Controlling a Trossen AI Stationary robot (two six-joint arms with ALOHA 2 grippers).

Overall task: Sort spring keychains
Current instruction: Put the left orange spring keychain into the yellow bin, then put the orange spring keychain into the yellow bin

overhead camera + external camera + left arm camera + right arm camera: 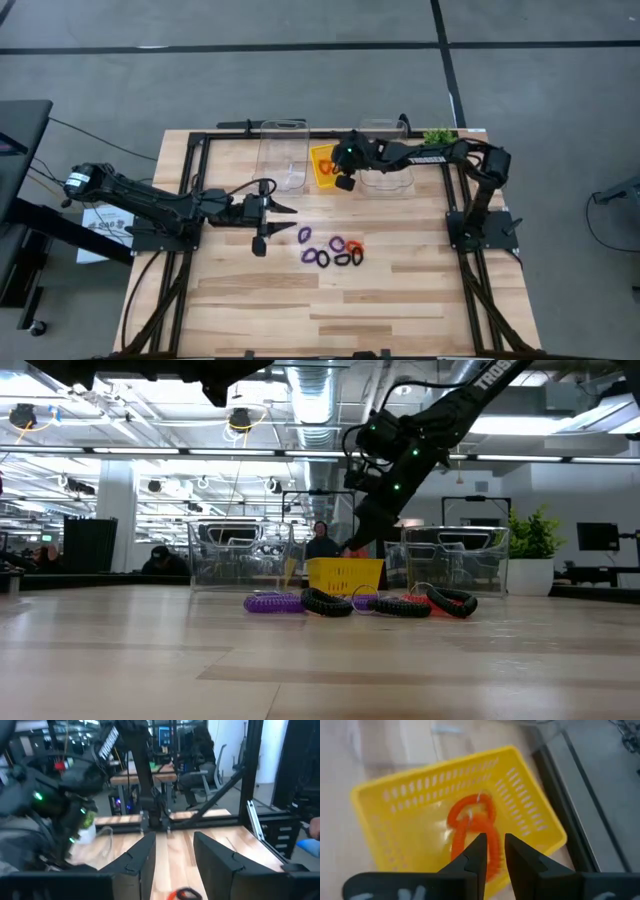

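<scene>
- The yellow tray [395,800] holds orange-red spring keychains [472,827]; the clear bins [283,150] flank it.
- The right hand [492,851] hangs just above those coils, fingers slightly parted, gripping nothing.
- Purple, black and orange keychains [330,250] lie loose mid-surface.
- The left hand [268,222] waits beside them, fingers spread, empty.

Open tabletop [350,310] in front of keychains [330,250]. Behind: yellow tray [322,165] wedged between 2 clear bins [283,150], right gripper [345,182] overhead.
</scene>
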